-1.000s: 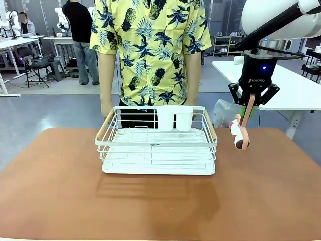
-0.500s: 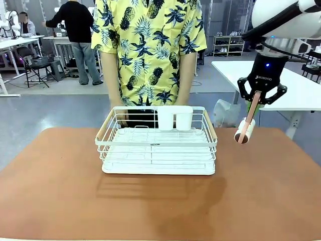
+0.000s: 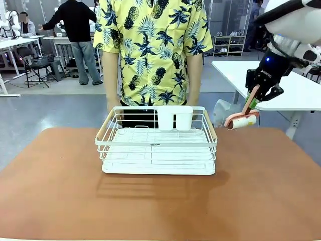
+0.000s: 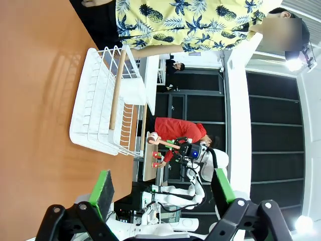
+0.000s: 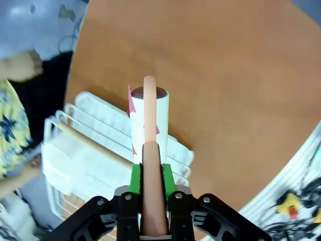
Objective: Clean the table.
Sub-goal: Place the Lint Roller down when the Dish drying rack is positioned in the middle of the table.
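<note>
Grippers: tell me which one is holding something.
The right gripper, clamped on the lint roller by its handle; the left gripper is open, nothing between its pads.

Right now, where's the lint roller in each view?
Front view: lint roller upper right, hanging from the right gripper, above the table's far right edge.
Left wrist view: small, mid-frame, held by the far arm beyond the dish rack.
Right wrist view: centre, rising from the green pads.
Shared landmark: the white dish rack.

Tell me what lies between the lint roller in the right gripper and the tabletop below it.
Nothing: in the front view the lint roller, clamped in the right gripper, hangs in open air above the bare table, right of the dish rack.
</note>
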{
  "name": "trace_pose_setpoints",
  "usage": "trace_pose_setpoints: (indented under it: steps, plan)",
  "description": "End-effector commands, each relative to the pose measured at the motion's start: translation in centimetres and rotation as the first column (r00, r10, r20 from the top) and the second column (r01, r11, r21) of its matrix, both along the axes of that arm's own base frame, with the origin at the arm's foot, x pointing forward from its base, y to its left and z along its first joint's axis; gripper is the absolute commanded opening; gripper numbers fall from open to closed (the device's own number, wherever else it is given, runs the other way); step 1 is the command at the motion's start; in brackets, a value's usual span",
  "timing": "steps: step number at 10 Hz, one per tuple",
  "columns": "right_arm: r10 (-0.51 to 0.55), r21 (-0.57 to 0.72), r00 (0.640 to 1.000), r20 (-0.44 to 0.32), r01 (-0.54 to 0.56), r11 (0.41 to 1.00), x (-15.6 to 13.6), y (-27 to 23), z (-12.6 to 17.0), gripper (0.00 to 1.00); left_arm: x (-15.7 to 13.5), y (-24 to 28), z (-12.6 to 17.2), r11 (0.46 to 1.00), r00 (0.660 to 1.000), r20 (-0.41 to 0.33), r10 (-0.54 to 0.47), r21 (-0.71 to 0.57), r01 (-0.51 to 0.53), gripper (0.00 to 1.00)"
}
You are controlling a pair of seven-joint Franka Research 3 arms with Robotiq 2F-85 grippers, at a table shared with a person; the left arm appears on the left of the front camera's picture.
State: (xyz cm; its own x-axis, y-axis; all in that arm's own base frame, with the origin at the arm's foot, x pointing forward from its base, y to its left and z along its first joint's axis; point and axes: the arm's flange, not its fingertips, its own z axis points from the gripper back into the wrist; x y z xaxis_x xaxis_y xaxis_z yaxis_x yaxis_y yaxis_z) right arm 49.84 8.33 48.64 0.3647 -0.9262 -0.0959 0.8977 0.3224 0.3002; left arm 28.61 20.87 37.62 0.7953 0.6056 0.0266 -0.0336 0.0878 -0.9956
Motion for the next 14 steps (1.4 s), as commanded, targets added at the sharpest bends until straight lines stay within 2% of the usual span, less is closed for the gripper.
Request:
trace_pose_setpoints:
  steps: [1,3,6,8,10,12,14]
  plan:
    - [-0.078,-0.045,0.995,0.059,0.081,0.996,-0.4,1.1,-2.6,0.21,-0.4,0.2,0.1,1.000,1.000,0.020,-0.014,0.009,0.013,1.00]
    - [-0.091,-0.037,0.991,0.100,0.095,0.995,-0.5,0.8,-3.7,0.21,-0.4,0.2,0.1,1.000,1.000,0.020,-0.014,0.009,0.013,1.00]
    - [-0.151,-0.004,0.986,0.076,0.152,0.988,-0.1,-0.4,-7.6,0.21,-0.4,0.2,0.1,1.000,1.000,0.020,-0.014,0.009,0.013,1.00]
    - [-0.119,0.060,0.988,0.100,0.113,0.992,-0.3,-0.8,-9.9,0.21,-0.4,0.2,0.1,1.000,1.000,0.020,-0.014,0.009,0.013,1.00]
    - [-0.125,0.068,0.990,0.069,0.121,0.990,-0.4,-0.8,-11.7,0.21,-0.4,0.2,0.1,1.000,1.000,0.020,-0.014,0.009,0.013,1.00]
    - [-0.163,0.036,0.984,0.069,0.161,0.986,-0.5,-0.6,-13.3,0.21,-0.4,0.2,0.1,1.000,1.000,0.020,-0.014,0.009,0.013,1.00]
    - [-0.179,0.036,0.983,0.043,0.177,0.984,-0.9,-0.4,-13.5,0.21,-0.4,0.2,0.1,1.000,1.000,0.020,-0.014,0.009,0.013,1.00]
